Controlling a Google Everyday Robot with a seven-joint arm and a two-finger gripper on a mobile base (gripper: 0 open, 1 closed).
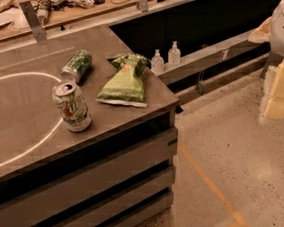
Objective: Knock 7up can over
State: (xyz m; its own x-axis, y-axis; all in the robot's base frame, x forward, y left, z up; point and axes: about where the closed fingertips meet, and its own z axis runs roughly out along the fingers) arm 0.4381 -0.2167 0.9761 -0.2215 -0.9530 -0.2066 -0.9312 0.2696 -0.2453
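The 7up can (71, 106) stands upright on the grey table (24, 147), near its front, on the edge of a white circle line. Its body is white-silver with green lettering, and its silver top is open. My gripper (278, 97) is at the far right edge of the view, above the floor, well to the right of the table and far from the can. It holds nothing that I can see.
A dark-green can (77, 65) lies on its side behind the 7up can. A light-green snack bag (124, 82) lies to its right near the table's right edge. Two small clear bottles (166, 59) stand on a ledge beyond. A bench with clutter runs along the back.
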